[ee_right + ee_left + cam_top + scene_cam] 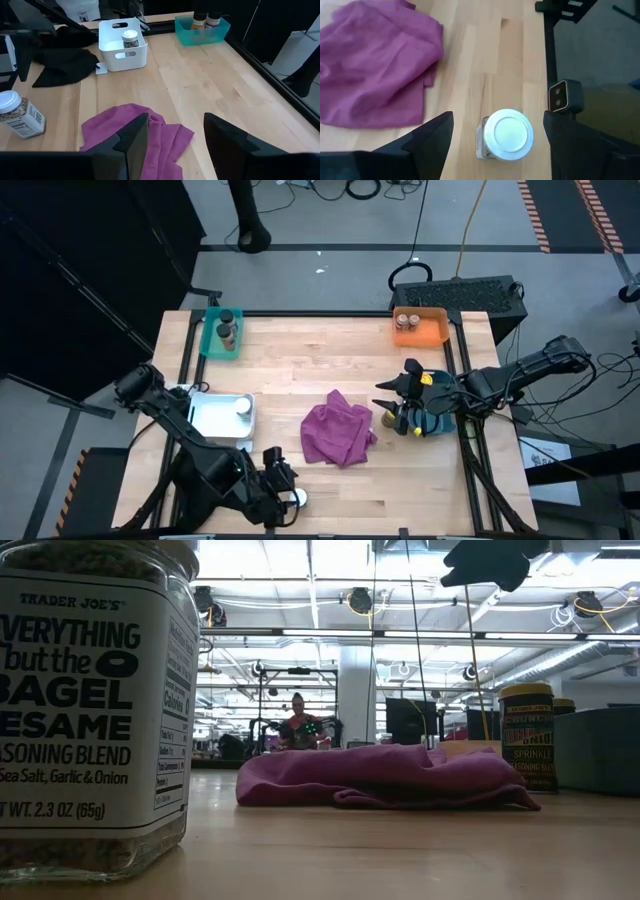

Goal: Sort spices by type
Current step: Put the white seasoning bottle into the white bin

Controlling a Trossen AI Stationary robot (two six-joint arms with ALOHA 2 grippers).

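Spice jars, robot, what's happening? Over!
Left gripper open, above white-lidded jar near the table edge. Right gripper part open, to the right of the purple cloth. Nothing blocking.

On my pale wooden bench (300,370) a crumpled magenta cloth (340,432) lies a little right of the middle of the overhead picture, in loose folds. A white plastic tray with handle slots (213,416) sits at the left, near the bench's edge. A teal plastic tray (213,340) stands at the upper left corner, and an orange plastic tray (430,328) at the upper right. Beyond the bench's top edge I see grey floor with black cables (340,190) and a black ribbed case (470,292) just behind the orange tray. From bench height, a person in red (300,725) shows far off in the room, above the cloth.
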